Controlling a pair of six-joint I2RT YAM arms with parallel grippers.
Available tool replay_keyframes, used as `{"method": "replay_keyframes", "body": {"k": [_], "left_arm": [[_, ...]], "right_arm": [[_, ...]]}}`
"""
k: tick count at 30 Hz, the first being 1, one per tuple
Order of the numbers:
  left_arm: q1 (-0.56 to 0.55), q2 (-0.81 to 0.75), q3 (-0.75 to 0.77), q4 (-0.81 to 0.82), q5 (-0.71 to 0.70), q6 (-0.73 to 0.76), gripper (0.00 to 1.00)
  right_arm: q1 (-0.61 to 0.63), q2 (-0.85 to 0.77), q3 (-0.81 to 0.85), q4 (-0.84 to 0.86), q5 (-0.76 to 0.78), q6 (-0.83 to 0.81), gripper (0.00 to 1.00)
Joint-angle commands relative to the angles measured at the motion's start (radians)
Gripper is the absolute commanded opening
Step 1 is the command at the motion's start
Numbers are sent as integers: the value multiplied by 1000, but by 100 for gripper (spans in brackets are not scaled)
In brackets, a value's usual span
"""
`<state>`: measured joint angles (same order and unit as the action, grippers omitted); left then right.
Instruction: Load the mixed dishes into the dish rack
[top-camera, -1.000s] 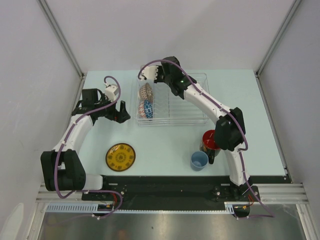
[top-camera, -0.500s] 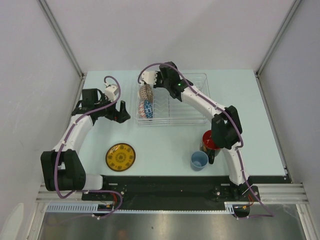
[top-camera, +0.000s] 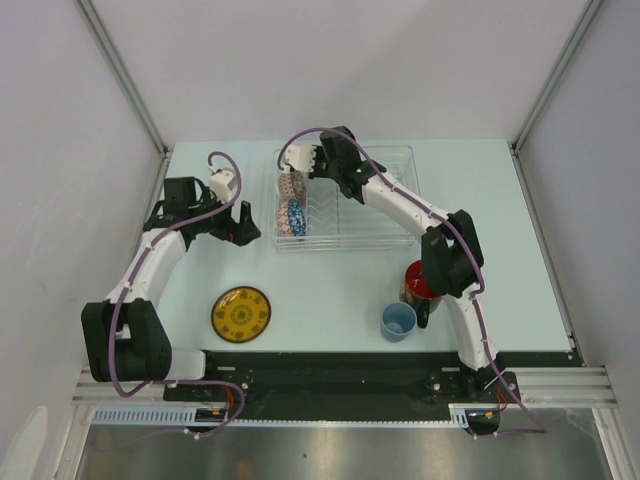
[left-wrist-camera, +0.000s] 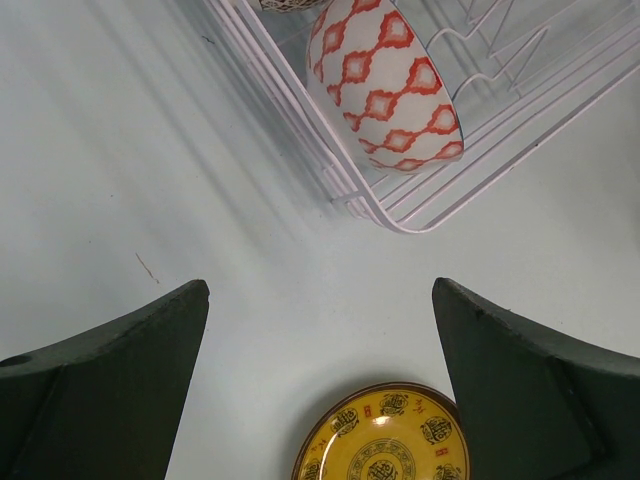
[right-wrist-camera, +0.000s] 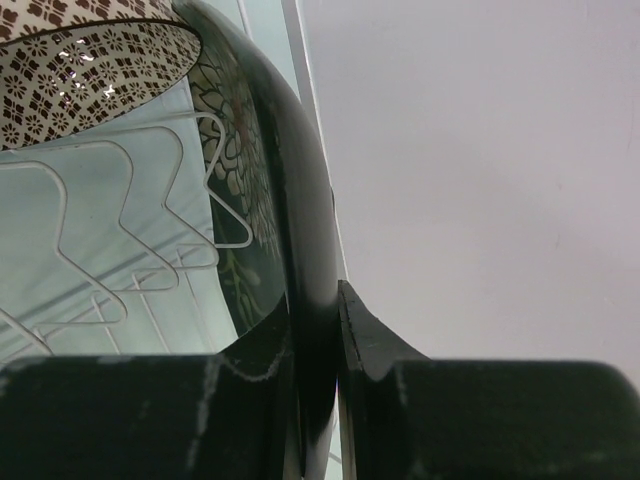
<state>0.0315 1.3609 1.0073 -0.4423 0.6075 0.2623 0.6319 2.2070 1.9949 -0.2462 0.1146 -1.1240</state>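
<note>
Right gripper (right-wrist-camera: 318, 305) is clamped on the rim of the black square floral plate (right-wrist-camera: 238, 150), which stands on edge, close to upright. In the top view that gripper (top-camera: 305, 163) sits over the far-left corner of the dish rack (top-camera: 375, 215), tight against the rack's far and left walls. The beige patterned bowl (top-camera: 291, 186) is just beside the plate on the near side, with white wire loops running alongside the plate's face. The blue mosaic bowl (top-camera: 295, 217) stands on edge next to that, by the near-left corner. Everything right of the bowls in the rack is open slots, so lots of room there.

Left gripper (left-wrist-camera: 320, 290) has its jaws wide apart with nothing in them. It hangs over bare table (top-camera: 480, 200) just left of the rack's near-left corner. The yellow dark-rimmed saucer (top-camera: 241, 312) lies flat near the front edge, well apart from the rack. The black mug with red inside (top-camera: 420, 278) and small light-blue cup (top-camera: 398, 321) sit close together by the right arm's lower link.

Compared with a second ago, the right gripper has come a bit nearer and lower into the rack, and its elbow has swung left. The left arm and loose dishes haven't budged.
</note>
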Motion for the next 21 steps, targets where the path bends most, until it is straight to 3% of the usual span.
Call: {"method": "replay_keyframes", "body": {"k": [1,10,16,21], "left_arm": [[4,0,-1,28,29,6,100],[7,3,4,25,28,11,100],[7,9,-4,30,32,8,100],[7,0,-6,33,38,3,100]], "right_arm": [[3,23,39,186,-10,-28,0],[37,53,-25,294,34,-69,26],[64,13,-136,415,71,-120,30],[66,2,-136,443,79,-119,36]]}}
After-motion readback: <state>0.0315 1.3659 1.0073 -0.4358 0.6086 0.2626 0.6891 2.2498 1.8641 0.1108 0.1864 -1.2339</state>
